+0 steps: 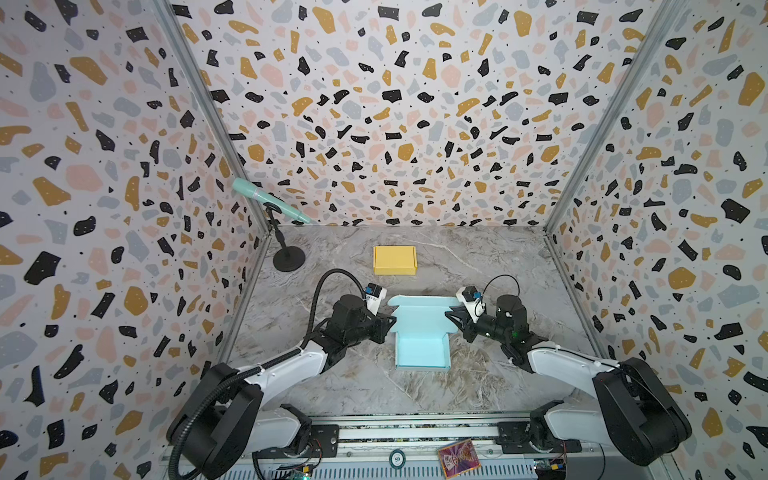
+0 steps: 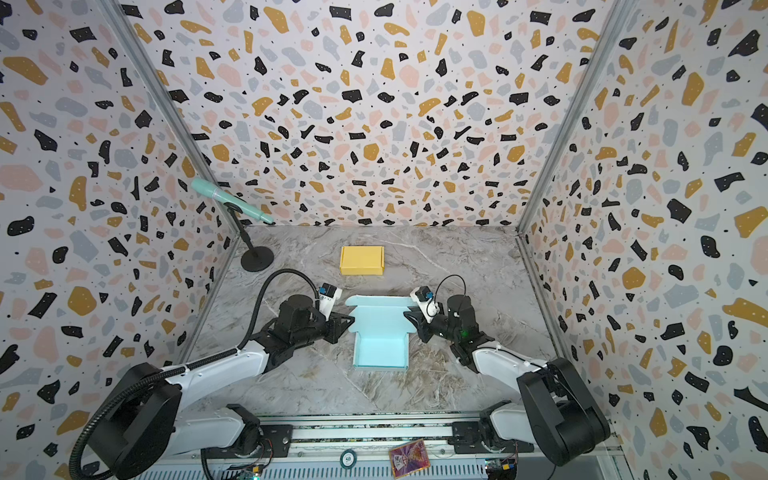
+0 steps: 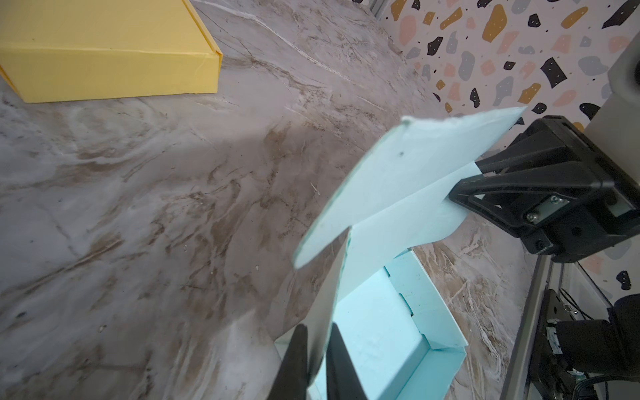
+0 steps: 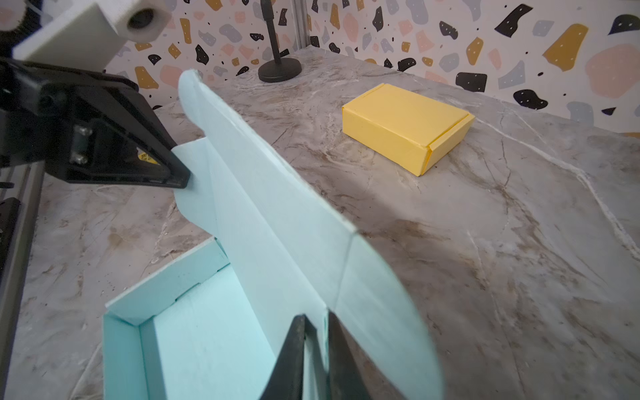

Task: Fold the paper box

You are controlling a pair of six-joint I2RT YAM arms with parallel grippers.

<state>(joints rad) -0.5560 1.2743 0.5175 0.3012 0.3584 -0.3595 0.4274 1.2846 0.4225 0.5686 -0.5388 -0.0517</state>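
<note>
A light blue paper box (image 1: 422, 349) (image 2: 380, 351) lies in the middle of the marble table. Its tray (image 4: 194, 332) has its walls standing, and its lid (image 4: 277, 225) is raised off the table on the far side. My left gripper (image 1: 392, 322) (image 3: 317, 332) is shut on the lid's left side flap. On the opposite side, my right gripper (image 1: 448, 313) (image 4: 317, 322) is shut on the right side flap. Each wrist view shows thin blue card pinched between its own black fingers. Each also shows the other gripper holding the far flap.
A closed yellow box (image 1: 394, 260) (image 4: 405, 124) sits on the table behind the blue one. A mint microphone (image 1: 270, 201) on a black round-based stand (image 1: 289, 257) is at the back left corner. Patterned walls enclose three sides, and a metal rail (image 1: 415, 432) runs along the front.
</note>
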